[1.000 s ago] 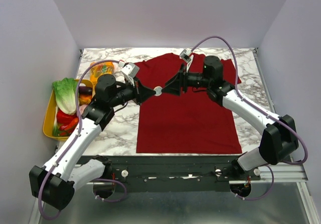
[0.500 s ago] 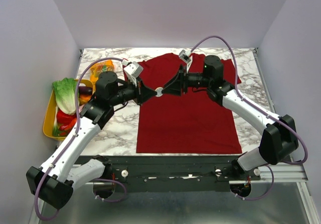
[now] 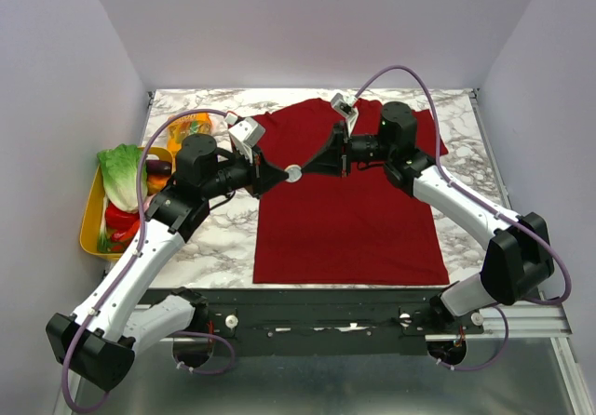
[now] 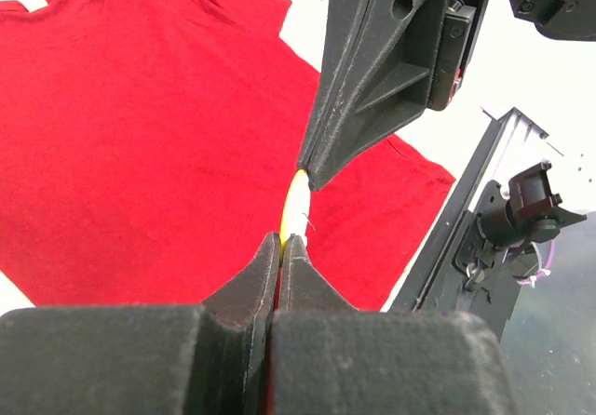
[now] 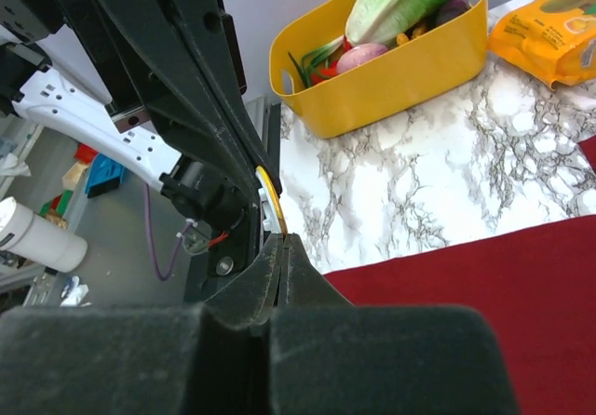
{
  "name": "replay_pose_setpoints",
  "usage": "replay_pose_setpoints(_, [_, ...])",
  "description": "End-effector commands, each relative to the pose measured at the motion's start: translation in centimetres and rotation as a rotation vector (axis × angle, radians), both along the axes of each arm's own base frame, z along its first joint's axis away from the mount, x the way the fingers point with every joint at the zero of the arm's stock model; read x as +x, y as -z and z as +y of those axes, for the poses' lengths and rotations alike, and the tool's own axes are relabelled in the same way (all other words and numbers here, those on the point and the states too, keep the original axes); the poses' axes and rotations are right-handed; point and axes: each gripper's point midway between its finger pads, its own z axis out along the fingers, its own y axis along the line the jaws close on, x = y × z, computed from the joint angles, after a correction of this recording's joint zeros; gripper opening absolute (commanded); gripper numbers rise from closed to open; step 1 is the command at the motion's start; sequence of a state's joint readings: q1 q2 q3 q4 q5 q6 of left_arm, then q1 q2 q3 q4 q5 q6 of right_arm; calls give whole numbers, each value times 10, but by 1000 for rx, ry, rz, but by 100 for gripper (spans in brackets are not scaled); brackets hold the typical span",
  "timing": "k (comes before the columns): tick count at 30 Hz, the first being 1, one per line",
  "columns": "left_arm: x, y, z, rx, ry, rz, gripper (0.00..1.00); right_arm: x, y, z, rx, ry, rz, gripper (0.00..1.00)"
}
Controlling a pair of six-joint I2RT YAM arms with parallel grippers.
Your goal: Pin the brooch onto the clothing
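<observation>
One dark red T-shirt [image 3: 349,220] lies flat on the counter [image 3: 223,238]. Above its left half, the left fingers [image 4: 247,285] and right fingers [image 5: 251,285] each pinch an opposite edge of the single brooch [image 3: 293,173]. Left of the T-shirt sits one yellow tub [image 3: 90,220], and farther back lies one orange packet [image 3: 191,125].
</observation>
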State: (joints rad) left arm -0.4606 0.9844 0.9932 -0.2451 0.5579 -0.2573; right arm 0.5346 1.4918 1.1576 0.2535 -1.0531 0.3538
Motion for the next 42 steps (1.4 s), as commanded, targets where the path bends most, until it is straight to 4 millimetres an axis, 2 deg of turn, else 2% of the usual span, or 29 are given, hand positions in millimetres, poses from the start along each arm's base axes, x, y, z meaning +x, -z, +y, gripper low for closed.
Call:
replay_pose_setpoints(1, [2, -2, 1, 13, -21, -13, 0, -9, -9, -3, 29, -41, -49, 1])
replay_pose_setpoints(5, [11, 8, 4, 37, -59, 11, 0, 4, 7, -3, -22, 33, -10, 1])
replay_pose_setpoints(8, [22, 34, -1, 87, -66, 115, 0, 29, 32, -6, -117, 179, 46, 9])
replay_pose_setpoints(9, [24, 56, -6, 125, -42, 189, 0, 38, 44, -11, -165, 250, 78, 11])
replay_pose_setpoints(11, [19, 69, -20, 157, 22, 231, 0, 46, 54, -15, -197, 298, 97, 17])
replay_pose_setpoints(12, [19, 91, -24, 206, 35, 296, 0, 50, 68, -22, -250, 353, 144, 20])
replay_pose_setpoints(14, [18, 102, -32, 262, 72, 313, 0, 55, 76, -32, -277, 410, 168, 25])
replay_pose_setpoints(15, [14, 122, -32, 314, 87, 374, 0, 56, 86, -39, -302, 449, 202, 25])
replay_pose_setpoints(16, [15, 121, -34, 336, 105, 362, 0, 57, 90, -43, -312, 466, 219, 29])
replay_pose_setpoints(18, [11, 136, -35, 401, 126, 399, 0, 57, 94, -54, -317, 485, 245, 30])
replay_pose_setpoints(20, [13, 131, -41, 413, 166, 376, 0, 53, 103, -60, -330, 481, 255, 36])
replay_pose_setpoints(21, [6, 140, -42, 449, 195, 416, 0, 51, 107, -63, -344, 488, 255, 38])
replay_pose_setpoints(22, [10, 130, -46, 455, 215, 399, 0, 50, 108, -66, -348, 498, 253, 42])
replay_pose_setpoints(23, [8, 133, -48, 483, 232, 414, 0, 48, 113, -68, -361, 506, 265, 43])
replay_pose_setpoints(24, [1, 149, -47, 546, 276, 458, 0, 48, 116, -71, -374, 527, 271, 45])
replay_pose_setpoints(26, [3, 151, -52, 591, 301, 471, 2, 46, 124, -78, -400, 557, 285, 47])
replay_pose_setpoints(27, [1, 170, -47, 659, 314, 524, 3, 45, 131, -84, -427, 583, 300, 48])
replay_pose_setpoints(29, [4, 179, -51, 722, 321, 541, 9, 44, 139, -91, -456, 615, 314, 48])
replay_pose_setpoints(30, [1, 198, -47, 788, 323, 601, 11, 43, 148, -98, -481, 641, 336, 48])
replay_pose_setpoints(33, [2, 221, -42, 923, 322, 624, 21, 38, 158, -108, -506, 675, 372, 51])
replay_pose_setpoints(34, [5, 224, -40, 948, 304, 617, 37, 37, 160, -110, -508, 683, 375, 53])
replay_pose_setpoints(35, [11, 228, -34, 988, 271, 598, 44, 37, 162, -113, -511, 692, 381, 54])
replay_pose_setpoints(36, [16, 226, -35, 984, 252, 572, 49, 36, 160, -114, -508, 694, 376, 55])
replay_pose_setpoints(37, [21, 223, -34, 983, 228, 552, 61, 36, 161, -116, -510, 701, 378, 57])
replay_pose_setpoints(38, [30, 219, -31, 991, 180, 526, 67, 35, 160, -117, -506, 701, 374, 59])
replay_pose_setpoints(39, [39, 206, -34, 959, 144, 474, 73, 34, 158, -117, -503, 699, 366, 59])
replay_pose_setpoints(40, [46, 197, -34, 938, 114, 448, 91, 33, 158, -117, -501, 690, 365, 61])
replay_pose_setpoints(41, [52, 189, -32, 914, 75, 431, 99, 32, 157, -116, -498, 681, 358, 64])
replay_pose_setpoints(42, [62, 173, -31, 862, 38, 385, 99, 31, 157, -114, -492, 668, 348, 65])
